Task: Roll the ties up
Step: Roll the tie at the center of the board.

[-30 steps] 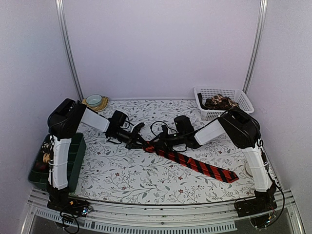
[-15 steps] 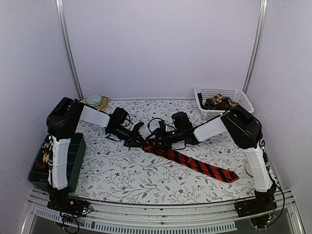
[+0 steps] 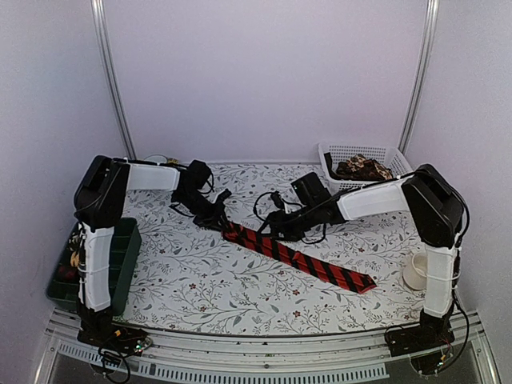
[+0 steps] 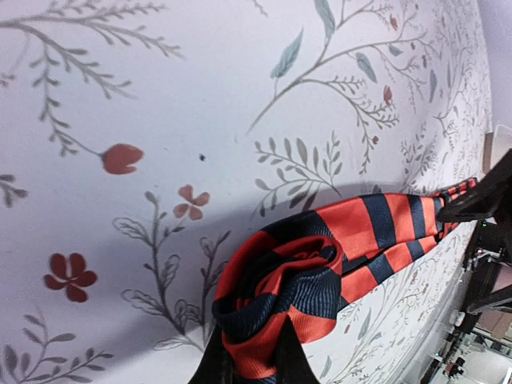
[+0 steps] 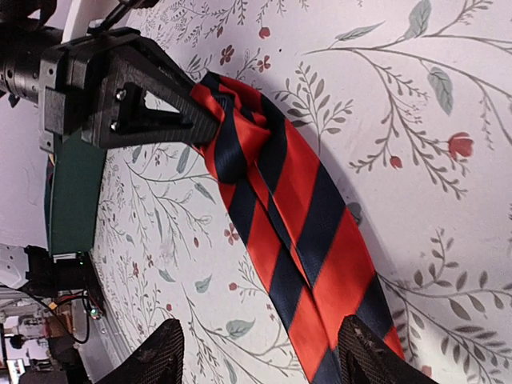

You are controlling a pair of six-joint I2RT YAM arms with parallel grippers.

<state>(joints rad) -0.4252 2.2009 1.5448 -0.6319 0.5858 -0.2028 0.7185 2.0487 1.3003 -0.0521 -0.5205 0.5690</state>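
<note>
A red tie with black diagonal stripes lies slanted across the flowered table, its far-left end wound into a small coil. My left gripper is shut on that coil, and its two black fingers pinch the red and dark fabric from below in the left wrist view. My right gripper hovers over the strip just right of the coil. It is open, with its fingers wide apart and the tie running flat between them, untouched. The left gripper shows there, at the tie's end.
A white basket at the back right holds brown-patterned ties. A green bin sits at the left edge beside the left arm. A white cup stands near the right arm's base. Black cables loop between the two wrists.
My right gripper has opened and let go of the tie. The arms have moved apart, and the left one has dragged the coiled end and the strip along.
</note>
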